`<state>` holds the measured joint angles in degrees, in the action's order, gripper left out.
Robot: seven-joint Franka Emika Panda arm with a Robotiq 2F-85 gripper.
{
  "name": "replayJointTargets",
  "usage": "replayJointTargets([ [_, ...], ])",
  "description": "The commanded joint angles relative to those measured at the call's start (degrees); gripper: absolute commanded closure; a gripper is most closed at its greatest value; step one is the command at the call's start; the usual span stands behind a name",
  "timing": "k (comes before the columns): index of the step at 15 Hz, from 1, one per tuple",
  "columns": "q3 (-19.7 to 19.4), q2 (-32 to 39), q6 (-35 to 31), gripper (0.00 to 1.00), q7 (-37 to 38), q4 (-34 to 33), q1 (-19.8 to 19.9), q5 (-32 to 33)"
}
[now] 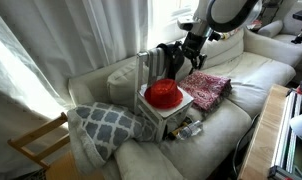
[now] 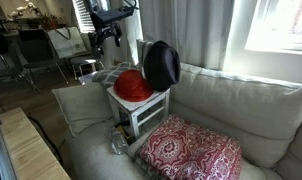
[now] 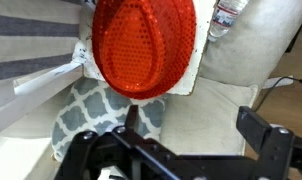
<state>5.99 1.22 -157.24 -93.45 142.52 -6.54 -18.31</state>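
Resting red hat (image 3: 143, 45): seen crown up on the white surface (image 3: 197, 62), most of whose top is covered by it; the brim is carried close to the surface's edges in the wrist view.
State of the hand (image 3: 171, 150): held above and to one side of the surface, apart from the red hat; the fingers are spread wide with nothing between them, so nothing is gripped.
Neighbour, black hat (image 2: 161, 65): hung on the top corner of the white chair's backrest, just behind the red hat.
Footing of the surface: it is set on the soft seat of the couch (image 2: 246, 105), so it is judged easy to rock.
Nearby water bottle (image 3: 223, 18): laid on the couch just beside the foot of the surface.
Flanking grey patterned pillow (image 1: 103, 125): laid beside the surface, below the hand; a red patterned cushion (image 2: 191, 150) is laid on the surface's opposite side.
Risk of tipping: the surface could be tilted on the yielding seat by a downward or sideways push, and both hats spilled.
Risk to the black hat: it could be knocked off the chair's backrest if the red hat were shifted or the arm brushed it.
Risk in the grip: the sequined fabric is judged soft and slippery; the crown could be crushed or lost from a pinch, and the hat dragged over the surface's edge.
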Motion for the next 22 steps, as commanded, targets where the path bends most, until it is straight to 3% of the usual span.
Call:
replayJointTargets([
  [1,0.14,-1.11,1.39,0.0,1.17,-0.78,0.2,0.39],
  [6,0.3,-1.41,2.35,0.0,2.76,-2.58,-0.02,0.39],
  [7,-0.37,-0.32,1.09,0.0,7.59,-3.14,0.7,4.35],
  [11,-4.3,2.99,1.42,0.0,17.13,-6.55,4.56,10.26],
  [15,-6.56,8.57,4.2,0.0,17.29,-13.11,8.93,7.14],
  [22,-6.53,19.28,3.47,0.0,24.96,-22.77,13.0,9.82],
])
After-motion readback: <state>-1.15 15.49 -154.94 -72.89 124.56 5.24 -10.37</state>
